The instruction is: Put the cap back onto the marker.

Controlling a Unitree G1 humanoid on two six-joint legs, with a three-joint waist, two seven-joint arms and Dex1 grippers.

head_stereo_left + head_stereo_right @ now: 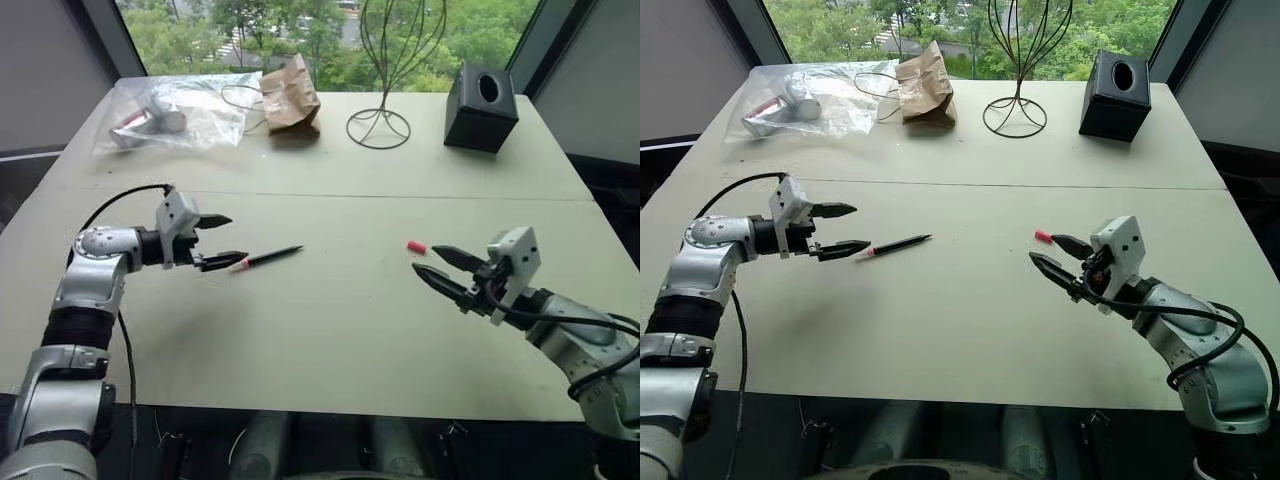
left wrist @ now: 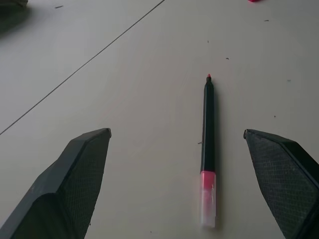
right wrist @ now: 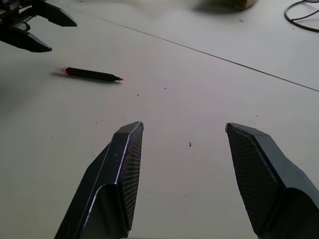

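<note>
Our left arm bends in from the left edge, forearm roughly level, and our left gripper [image 1: 222,241] points toward the right with its two black fingers spread wide, nothing between them. Our right arm comes in low from the right, wrist angled inward, and our right gripper [image 1: 438,263] points back toward the left one, fingers parted and holding nothing. The two grippers face each other, well apart.

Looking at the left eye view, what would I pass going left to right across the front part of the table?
Left claw, open → marker, lying flat on the table → cap, lying apart from the marker → right claw, open, just beside the cap.
</note>
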